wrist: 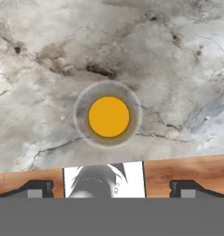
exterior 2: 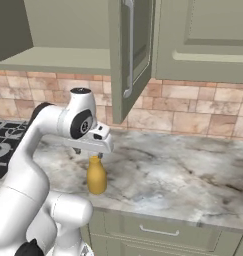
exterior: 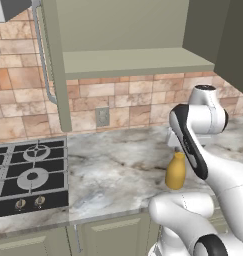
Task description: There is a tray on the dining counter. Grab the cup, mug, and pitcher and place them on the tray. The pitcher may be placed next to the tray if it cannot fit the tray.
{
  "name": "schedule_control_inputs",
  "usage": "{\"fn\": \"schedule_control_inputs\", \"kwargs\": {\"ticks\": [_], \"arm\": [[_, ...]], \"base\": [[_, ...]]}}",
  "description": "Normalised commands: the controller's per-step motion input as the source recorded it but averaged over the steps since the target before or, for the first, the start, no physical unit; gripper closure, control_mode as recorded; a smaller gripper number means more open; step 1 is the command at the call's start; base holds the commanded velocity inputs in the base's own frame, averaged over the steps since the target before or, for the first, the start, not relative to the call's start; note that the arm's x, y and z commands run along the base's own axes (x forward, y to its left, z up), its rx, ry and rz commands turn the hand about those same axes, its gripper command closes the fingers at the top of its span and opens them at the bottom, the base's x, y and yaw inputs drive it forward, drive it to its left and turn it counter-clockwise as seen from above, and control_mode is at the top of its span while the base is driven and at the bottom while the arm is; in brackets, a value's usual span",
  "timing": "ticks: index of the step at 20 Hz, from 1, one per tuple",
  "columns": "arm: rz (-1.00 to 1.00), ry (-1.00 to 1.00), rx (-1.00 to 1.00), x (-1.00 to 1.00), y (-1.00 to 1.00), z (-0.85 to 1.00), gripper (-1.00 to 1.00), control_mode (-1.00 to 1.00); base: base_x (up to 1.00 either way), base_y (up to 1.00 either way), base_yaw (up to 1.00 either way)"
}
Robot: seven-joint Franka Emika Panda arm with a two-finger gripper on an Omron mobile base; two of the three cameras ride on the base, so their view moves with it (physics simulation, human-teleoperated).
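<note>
Left base view: pitcher (exterior: 175, 171) seen upright on marbled wall counter (exterior: 118, 165), near front edge, right of gas stove (exterior: 29, 175); open counter left between them. No writing legible.

Right base view: gripper (exterior 2: 89, 151) held directly above pitcher (exterior 2: 96, 175), apart from it; bare counter (exterior 2: 183, 175) seen to right.

Hand view: pitcher (wrist: 109, 116) viewed from straight above, centred between fingertips (wrist: 37, 187) spread wide apart, nothing gripped.

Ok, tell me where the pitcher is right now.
The pitcher stands upright on the marbled wall counter, near its front edge, right of the gas stove. The open pincer hangs directly above its neck.
</note>
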Motion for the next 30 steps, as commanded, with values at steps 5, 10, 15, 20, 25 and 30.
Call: {"fn": "schedule_control_inputs", "kwargs": {"ticks": [5, 10, 15, 20, 25, 30], "arm": [[0.0, 0.0, 0.0, 0.13, 0.0, -0.12, -1.0, -1.0], [0.0, 0.01, 0.0, 0.16, 0.0, -0.1, -1.0, -1.0], [0.0, 0.02, 0.0, 0.18, 0.0, -0.09, -1.0, -1.0], [0.0, 0.0, 0.0, 0.13, 0.0, -0.07, -1.0, -1.0], [0.0, 0.01, 0.0, 0.16, 0.0, -0.08, -1.0, -1.0], [0.0, 0.0, 0.0, 0.08, 0.0, -0.13, -1.0, -1.0]], "base": [[0.0, 0.0, 0.0], [0.0, 0.0, 0.0], [0.0, 0.0, 0.0], [0.0, 0.0, 0.0], [0.0, 0.0, 0.0], [0.0, 0.0, 0.0]]}}
